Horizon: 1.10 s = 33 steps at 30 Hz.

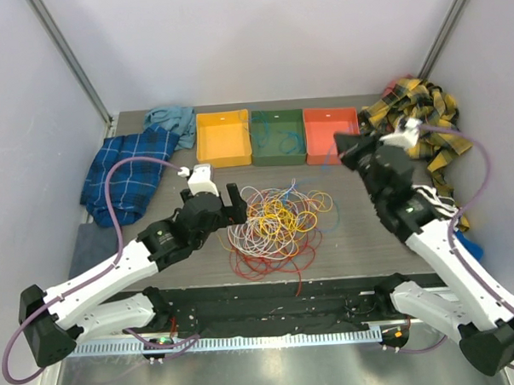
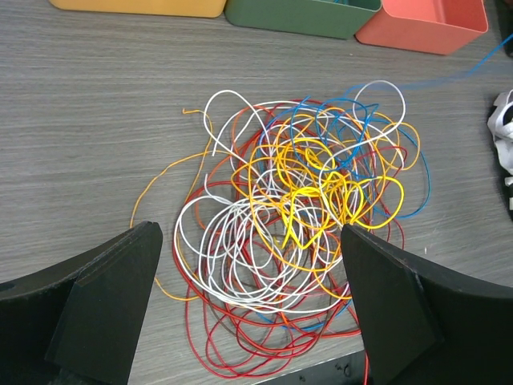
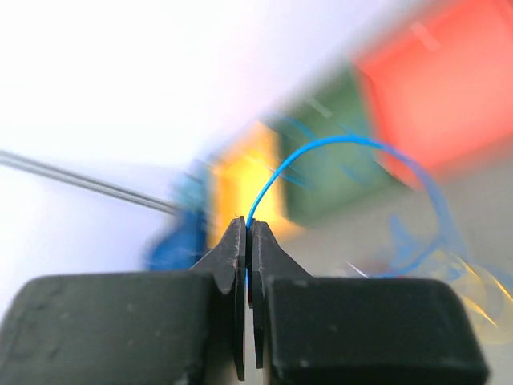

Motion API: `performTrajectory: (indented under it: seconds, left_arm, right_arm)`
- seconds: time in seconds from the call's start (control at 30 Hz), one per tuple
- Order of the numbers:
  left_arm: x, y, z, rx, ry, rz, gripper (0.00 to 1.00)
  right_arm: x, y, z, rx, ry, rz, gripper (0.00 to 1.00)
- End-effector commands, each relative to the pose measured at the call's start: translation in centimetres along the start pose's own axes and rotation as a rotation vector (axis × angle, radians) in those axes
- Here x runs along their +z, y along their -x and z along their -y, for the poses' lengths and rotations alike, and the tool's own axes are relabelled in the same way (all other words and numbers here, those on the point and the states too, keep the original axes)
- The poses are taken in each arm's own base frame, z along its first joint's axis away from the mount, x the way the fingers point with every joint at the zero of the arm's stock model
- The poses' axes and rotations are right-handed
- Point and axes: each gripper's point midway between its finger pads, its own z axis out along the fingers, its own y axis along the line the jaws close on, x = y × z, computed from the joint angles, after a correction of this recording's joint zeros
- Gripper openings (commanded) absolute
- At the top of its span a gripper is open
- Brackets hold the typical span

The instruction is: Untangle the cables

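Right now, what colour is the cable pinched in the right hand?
Blue: the cable in the right hand shows best in the right wrist view.

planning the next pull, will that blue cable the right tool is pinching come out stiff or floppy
Probably floppy: the blue cable bends in a loose arc off the shut right tool. Very thin, so likely light and may slip. Blue strands thread the cable pile, so pulling may drag other loops.

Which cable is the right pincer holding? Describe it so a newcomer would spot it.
Start at the multicoloured pile of cables in the middle of the table. One blue cable leaves it toward the red bin and arcs up into the shut right pincer. It alone is lifted; the rest lie flat.
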Motion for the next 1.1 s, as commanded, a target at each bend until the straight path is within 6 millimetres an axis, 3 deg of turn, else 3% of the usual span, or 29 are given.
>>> performTrajectory:
  seconds: [0.0,0.03,0.1,0.13,0.3,0.33,0.4,0.43,0.5,0.53,0.57,0.6,0.67,0.7,0.73,0.8,0.83,0.87,0.9,0.93,0.97,1.0,1.03,1.07]
  left_arm:
    - [-0.4,0.3,0.4,-0.049,-0.027,0.015,1.00]
    - [-0.4,0.3,0.4,-0.055,-0.031,0.012,1.00]
    - [-0.5,0.2,0.4,-0.058,-0.032,0.009,1.00]
    - [-0.5,0.1,0.5,-0.058,-0.034,0.004,1.00]
    - [-0.8,0.2,0.4,-0.077,-0.042,0.013,1.00]
    - [-0.8,0.3,0.4,-0.081,-0.043,0.017,1.00]
    - [-0.8,0.3,0.3,-0.089,-0.042,0.024,1.00]
    - [-0.8,0.4,0.4,-0.092,-0.045,0.031,1.00]
    - [-0.4,0.8,1.2,-0.092,-0.094,0.066,1.00]
    - [-0.3,1.4,2.0,-0.103,-0.137,0.099,1.00]
    - [0.0,1.5,2.5,-0.102,-0.169,0.123,1.00]
    - [0.2,2.6,3.9,-0.119,-0.248,0.202,1.00]
    - [0.7,3.0,5.1,-0.106,-0.313,0.267,1.00]
    - [0.4,4.6,6.7,-0.133,-0.404,0.355,1.00]
    - [0.6,4.9,7.4,-0.073,-0.429,0.391,1.00]
    - [2.7,4.0,8.8,-0.002,-0.448,0.396,1.00]
    - [2.6,5.3,10.4,0.033,-0.493,0.443,1.00]
    - [4.7,3.9,11.1,0.083,-0.480,0.405,1.00]
    - [5.3,4.0,11.7,0.104,-0.485,0.409,1.00]
    - [5.3,5.5,13.3,0.092,-0.517,0.456,1.00]
    - [5.8,5.7,13.6,0.115,-0.514,0.476,1.00]
    - [7.3,4.8,13.8,0.127,-0.500,0.465,1.00]
    - [7.3,6.2,15.0,0.117,-0.522,0.512,1.00]
    - [7.7,6.3,15.6,0.138,-0.535,0.526,1.00]
  right_arm:
    - [-3.2,8.2,-9.6,-0.115,0.225,0.131,0.01]
    - [-4.3,10.4,-12.2,-0.105,0.285,0.165,0.01]
    - [-4.9,11.5,-14.3,-0.128,0.326,0.162,0.01]
    - [-5.4,12.5,-16.4,-0.129,0.378,0.166,0.01]
    - [-5.4,15.0,-20.8,-0.174,0.447,0.188,0.01]
    - [-6.2,16.3,-22.3,-0.169,0.480,0.215,0.01]
    - [-5.2,15.9,-23.7,-0.181,0.506,0.188,0.01]
    - [-5.9,17.1,-25.0,-0.173,0.536,0.212,0.01]
    - [-4.6,16.4,-26.1,-0.177,0.547,0.172,0.01]
    - [-5.5,17.5,-27.5,-0.168,0.582,0.184,0.01]
    - [-4.3,16.3,-27.6,-0.175,0.579,0.137,0.01]
    - [-4.3,16.2,-27.9,-0.169,0.588,0.128,0.01]
    - [-3.9,15.6,-27.9,-0.158,0.590,0.107,0.01]
    - [-3.9,15.5,-27.8,-0.156,0.590,0.104,0.01]
    - [-3.6,15.1,-27.5,-0.153,0.582,0.093,0.01]
    - [-4.0,15.1,-27.7,-0.132,0.602,0.089,0.01]
    - [-3.8,14.6,-27.5,-0.126,0.601,0.076,0.01]
    - [-3.8,14.5,-27.5,-0.118,0.605,0.071,0.01]
    - [-4.1,13.9,-27.8,-0.112,0.631,0.039,0.01]
    - [-4.4,13.8,-27.9,-0.109,0.640,0.028,0.01]
    - [-4.5,13.6,-27.9,-0.102,0.645,0.018,0.01]
    - [-4.7,13.4,-28.0,-0.095,0.653,0.005,0.01]
    - [-5.2,13.4,-28.1,-0.090,0.668,-0.004,0.01]
    - [-5.6,13.4,-28.1,-0.087,0.673,-0.011,0.01]
